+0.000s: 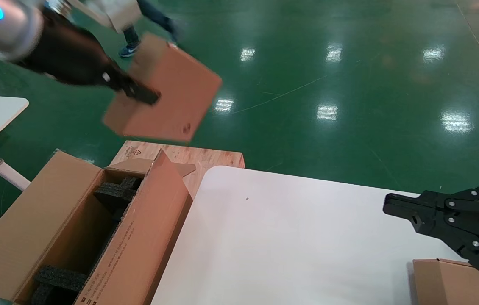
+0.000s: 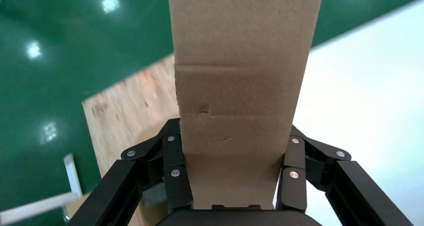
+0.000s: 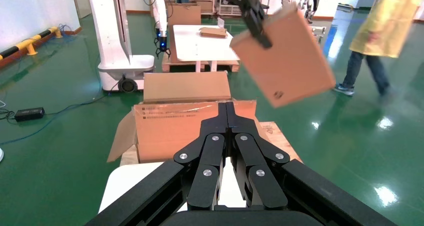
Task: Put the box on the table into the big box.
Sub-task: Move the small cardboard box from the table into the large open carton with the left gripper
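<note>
Green shop floor lies under the box (image 1: 167,91), clamped by the left gripper (image 2: 235,178) at one end; stiff, light cardboard; right gripper (image 3: 230,117) idles closed over the worktop (image 1: 290,237).

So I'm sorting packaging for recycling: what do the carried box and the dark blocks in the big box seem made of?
The box, held by the left gripper: plain matte brown cardboard, with creased seams and a printed recycling mark. The blocks inside the big box: probably black foam, judging by their coarse, porous look.
</note>
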